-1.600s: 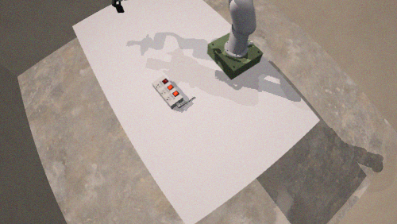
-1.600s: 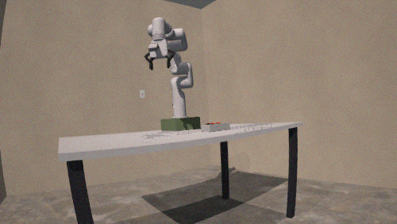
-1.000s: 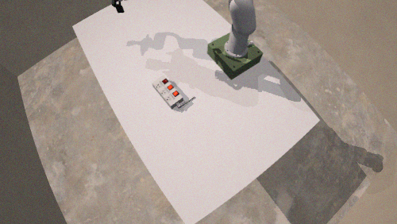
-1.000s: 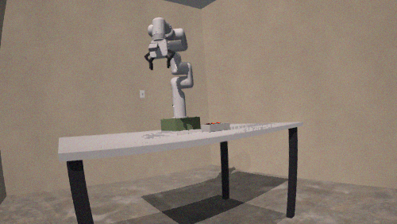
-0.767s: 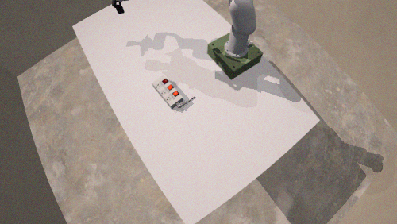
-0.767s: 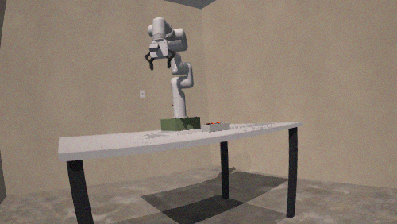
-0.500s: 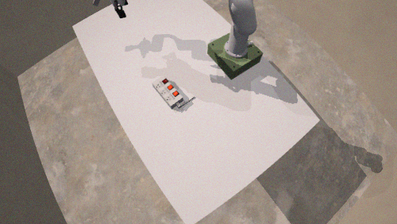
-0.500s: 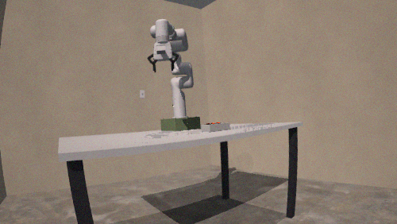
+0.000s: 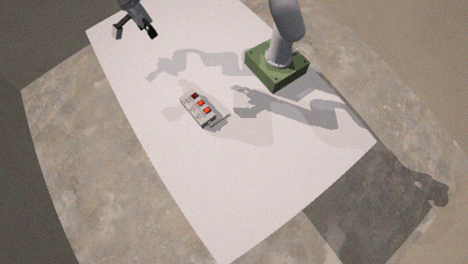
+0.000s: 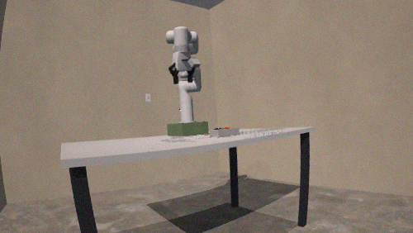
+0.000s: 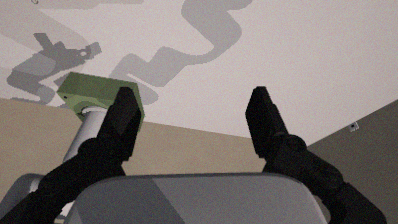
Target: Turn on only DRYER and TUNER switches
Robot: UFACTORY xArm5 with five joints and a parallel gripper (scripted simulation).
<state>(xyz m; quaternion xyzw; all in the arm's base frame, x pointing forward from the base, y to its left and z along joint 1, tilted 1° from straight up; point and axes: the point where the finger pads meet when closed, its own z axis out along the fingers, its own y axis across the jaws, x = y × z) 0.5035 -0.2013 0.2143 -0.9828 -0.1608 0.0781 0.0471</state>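
A light grey power strip lies flat on the white table, right way up, near the middle. It carries three rocker switches in a row: the far one is dark red, the middle one and the near one glow bright orange-red. The labels are too small to read. My gripper is open and empty, high above the table. The strip does not show in the wrist view.
The arm's green base stands on the table right of the strip. The table stands on dark legs in a room with beige walls.
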